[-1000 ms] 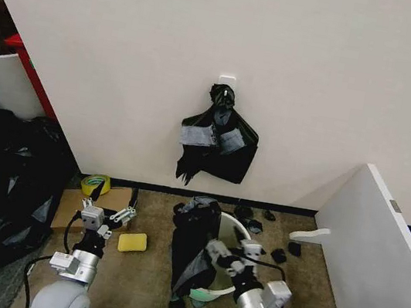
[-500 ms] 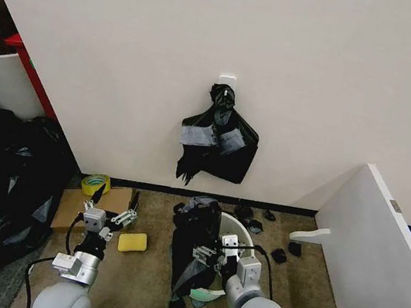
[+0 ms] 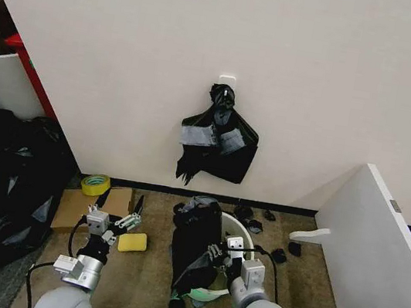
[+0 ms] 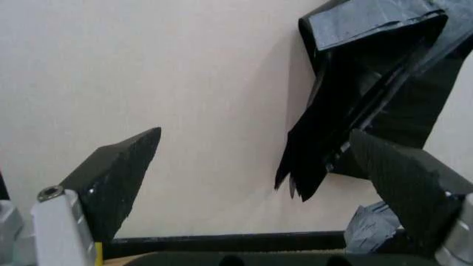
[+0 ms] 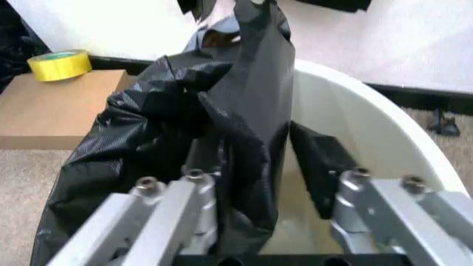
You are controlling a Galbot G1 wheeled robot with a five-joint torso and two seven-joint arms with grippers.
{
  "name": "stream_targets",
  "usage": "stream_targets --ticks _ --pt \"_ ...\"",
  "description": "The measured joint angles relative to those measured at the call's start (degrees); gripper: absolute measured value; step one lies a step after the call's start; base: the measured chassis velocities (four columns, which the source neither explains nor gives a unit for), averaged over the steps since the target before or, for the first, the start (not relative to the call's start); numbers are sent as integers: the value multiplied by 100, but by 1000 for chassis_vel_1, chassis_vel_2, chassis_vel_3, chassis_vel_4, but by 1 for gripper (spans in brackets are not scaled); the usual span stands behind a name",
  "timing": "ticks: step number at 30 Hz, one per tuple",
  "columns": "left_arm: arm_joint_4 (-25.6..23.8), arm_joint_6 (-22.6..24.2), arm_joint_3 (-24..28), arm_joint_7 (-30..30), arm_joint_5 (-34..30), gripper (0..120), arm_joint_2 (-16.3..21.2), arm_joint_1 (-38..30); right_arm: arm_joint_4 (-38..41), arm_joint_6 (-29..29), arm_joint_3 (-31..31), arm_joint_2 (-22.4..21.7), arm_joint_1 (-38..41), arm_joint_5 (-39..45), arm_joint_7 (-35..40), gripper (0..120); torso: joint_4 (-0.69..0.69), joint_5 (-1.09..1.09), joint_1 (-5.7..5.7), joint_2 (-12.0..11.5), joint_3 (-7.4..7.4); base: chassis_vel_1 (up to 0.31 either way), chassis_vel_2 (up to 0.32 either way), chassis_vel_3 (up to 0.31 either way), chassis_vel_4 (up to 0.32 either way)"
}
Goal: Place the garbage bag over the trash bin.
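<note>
The right gripper [image 5: 277, 221] is closing its fingers on a fold of the thin, glossy black plastic garbage bag [image 3: 192, 247], draped over the near-left rim of the round white plastic trash bin [image 3: 242, 236]. The film looks light, floppy and slippery, so a pinch on that bunched hem seems surest. The left gripper [image 3: 115, 219] hovers apart over the carpet, fingers wide and empty.

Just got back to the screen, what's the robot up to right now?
It is fitting the thin glossy black garbage bag onto the round white plastic trash bin on the carpet by the wall. The bag is draped over one side of the rim and hangs down the outside, leaving about half of the opening uncovered. The right gripper is at the rim, closing on a fold of the bag. The left gripper is open and idle off to the left, above the yellow sponge.
</note>
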Motion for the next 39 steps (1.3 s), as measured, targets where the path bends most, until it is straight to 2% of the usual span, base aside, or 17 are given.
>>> stream_targets --ticks 4,7,9,12,14,16,20,21,23,29,39 --pt "55 106 41 212 -260 100 200 -162 31 200 66 10 -131 122 182 11 0 0 0 0 0 0 0 0 0" --pt "59 466 155 514 -857 100 403 -369 80 399 123 14 -262 260 315 0 -1 0 0 0 0 0 0 0 0" --pt "57 606 203 625 -1058 100 459 -434 96 440 132 16 -311 284 344 0 -1 0 0 0 0 0 0 0 0" --pt "-47 1190 453 910 -1661 100 604 -583 110 496 104 30 -354 364 403 0 -3 0 0 0 0 0 0 0 0" --pt "-67 1274 493 914 -1704 100 612 -584 104 499 88 30 -341 377 405 0 -3 0 0 0 0 0 0 0 0" --pt "-162 1817 819 798 -1800 100 639 -605 16 528 2 34 -219 422 400 0 3 2 0 0 0 0 0 0 0" --pt "-132 2645 1513 200 -1611 100 671 -802 -52 568 -14 28 -201 403 368 0 -2 1 0 0 0 0 0 0 0" --pt "-132 2645 1513 200 -1611 100 671 -802 -52 568 -14 28 -201 403 368 0 -2 1 0 0 0 0 0 0 0" --pt "-26 2951 1800 -113 -1477 100 642 -887 -73 577 -26 23 -194 366 336 0 -1 0 0 0 0 0 0 0 0" --pt "242 3406 2171 -828 -1302 100 501 -1169 -117 581 -51 21 -172 277 279 0 -1 1 0 0 0 0 0 0 0" --pt "387 3577 2247 -1009 -1451 100 371 -1497 -190 571 -116 44 -133 190 222 0 0 1 0 0 0 0 0 0 0"
